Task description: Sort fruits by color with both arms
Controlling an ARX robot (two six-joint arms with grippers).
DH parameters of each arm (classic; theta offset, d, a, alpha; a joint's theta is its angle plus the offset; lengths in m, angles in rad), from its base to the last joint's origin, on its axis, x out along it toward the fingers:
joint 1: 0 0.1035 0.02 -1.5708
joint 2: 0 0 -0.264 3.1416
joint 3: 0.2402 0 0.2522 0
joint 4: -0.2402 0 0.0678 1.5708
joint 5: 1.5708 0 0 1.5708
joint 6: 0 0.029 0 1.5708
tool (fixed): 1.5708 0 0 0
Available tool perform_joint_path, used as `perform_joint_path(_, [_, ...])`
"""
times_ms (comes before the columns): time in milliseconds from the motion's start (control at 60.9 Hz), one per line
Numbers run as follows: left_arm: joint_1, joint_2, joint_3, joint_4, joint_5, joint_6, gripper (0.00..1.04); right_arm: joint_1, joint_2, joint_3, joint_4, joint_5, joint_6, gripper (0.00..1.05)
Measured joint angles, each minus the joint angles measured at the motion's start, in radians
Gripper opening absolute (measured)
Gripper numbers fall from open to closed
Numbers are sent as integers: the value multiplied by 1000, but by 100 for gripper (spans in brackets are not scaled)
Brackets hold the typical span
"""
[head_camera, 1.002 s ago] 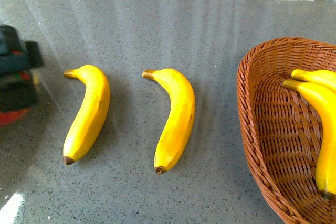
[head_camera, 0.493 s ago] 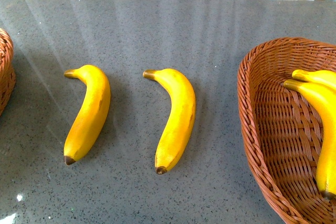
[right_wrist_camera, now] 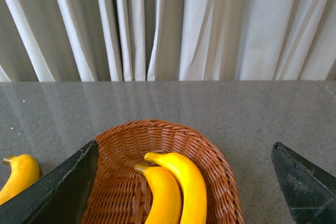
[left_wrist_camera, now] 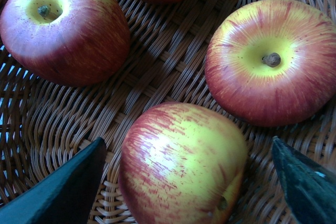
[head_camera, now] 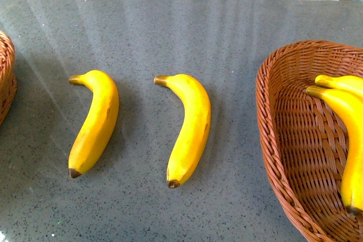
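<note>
Two yellow bananas lie side by side on the grey table, one on the left [head_camera: 93,123] and one in the middle [head_camera: 190,128]. Two more bananas [head_camera: 351,134] rest in the wicker basket [head_camera: 278,140] on the right. In the left wrist view several red apples streaked with yellow sit in another wicker basket [left_wrist_camera: 157,72]. My left gripper [left_wrist_camera: 187,141] is open, low over it, its jaws either side of the nearest apple [left_wrist_camera: 181,163]. My right gripper [right_wrist_camera: 185,144] is open above the banana basket [right_wrist_camera: 215,156], with nothing between its jaws. Neither arm shows in the front view.
The rim of the apple basket [head_camera: 5,77] pokes in at the table's left edge. White curtains [right_wrist_camera: 168,24] hang behind the table's far edge. One table banana [right_wrist_camera: 18,174] shows beside the right basket in the right wrist view.
A second ago my left arm, with something red under it, filled the front view's left edge. It has since left that view and the apple basket's rim shows there. The bananas have not moved.
</note>
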Motion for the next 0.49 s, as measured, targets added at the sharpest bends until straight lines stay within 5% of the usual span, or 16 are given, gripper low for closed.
perform_joint_path(411, [-23, -374, -16, -59, -21, 3, 96, 0, 0, 0, 0, 0, 0, 96])
perform_joint_path(493, [38, -426, -133, 269, 219, 153, 83, 0, 0, 0, 0, 0, 0, 96])
